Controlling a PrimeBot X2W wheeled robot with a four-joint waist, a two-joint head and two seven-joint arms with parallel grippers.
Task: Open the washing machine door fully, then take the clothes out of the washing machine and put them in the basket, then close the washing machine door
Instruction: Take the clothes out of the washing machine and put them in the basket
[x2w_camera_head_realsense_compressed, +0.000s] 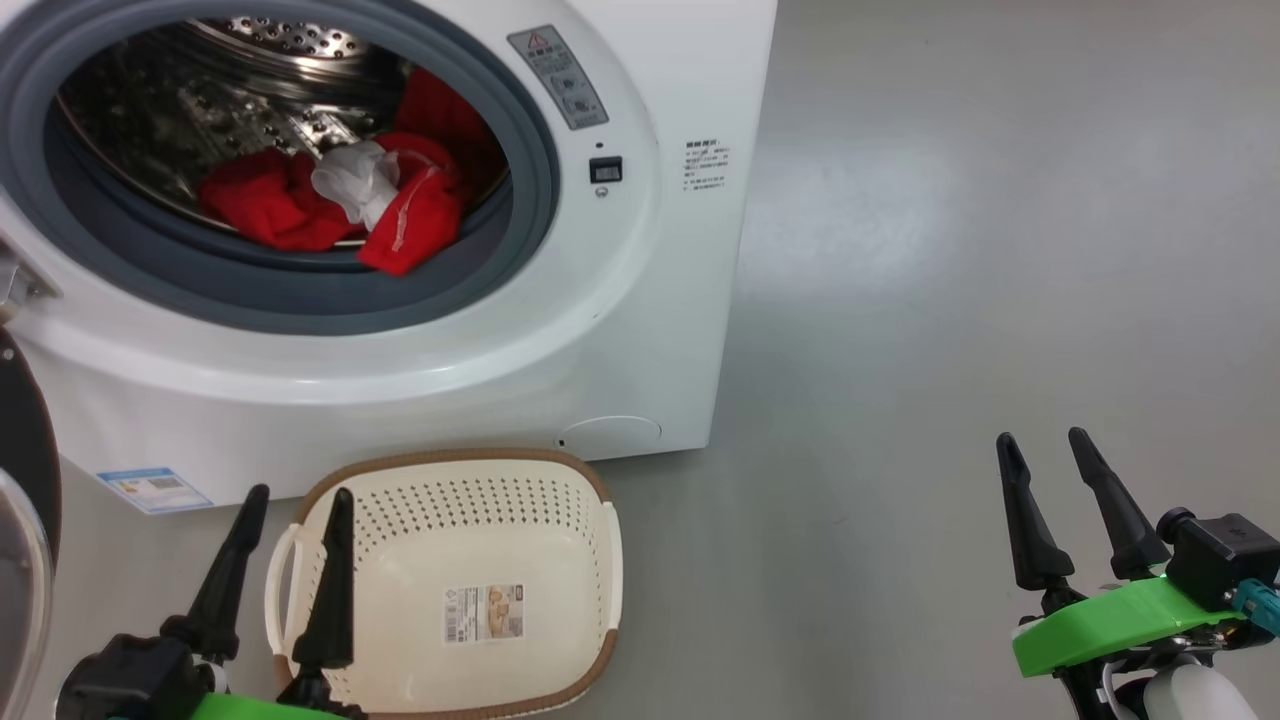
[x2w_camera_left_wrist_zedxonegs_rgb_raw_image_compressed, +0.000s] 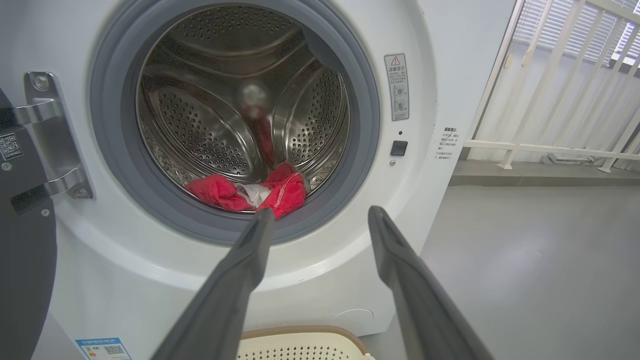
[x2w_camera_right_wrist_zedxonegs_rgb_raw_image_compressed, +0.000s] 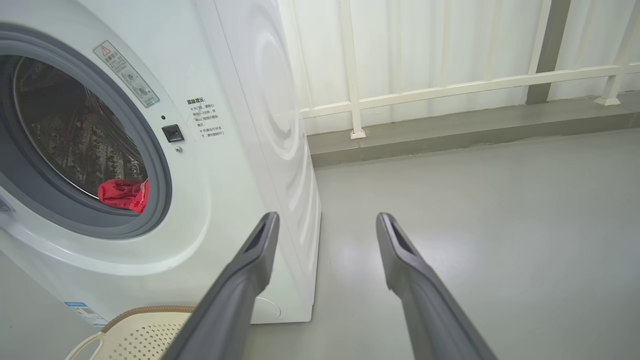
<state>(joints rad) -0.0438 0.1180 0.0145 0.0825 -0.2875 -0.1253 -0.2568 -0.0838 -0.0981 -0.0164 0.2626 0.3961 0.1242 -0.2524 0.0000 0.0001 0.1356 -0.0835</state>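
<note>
The white washing machine stands with its round mouth uncovered. Its door hangs swung out at the far left, black rim and glass edge showing. Red clothes with a white-grey piece lie at the front of the steel drum; they also show in the left wrist view and right wrist view. The cream basket sits on the floor below the machine, holding only a paper label. My left gripper is open beside the basket's left rim. My right gripper is open over bare floor at the right.
Grey floor stretches to the right of the machine. A white railing and a low grey kerb run behind it. Metal hinge brackets sit at the left of the mouth, by the door.
</note>
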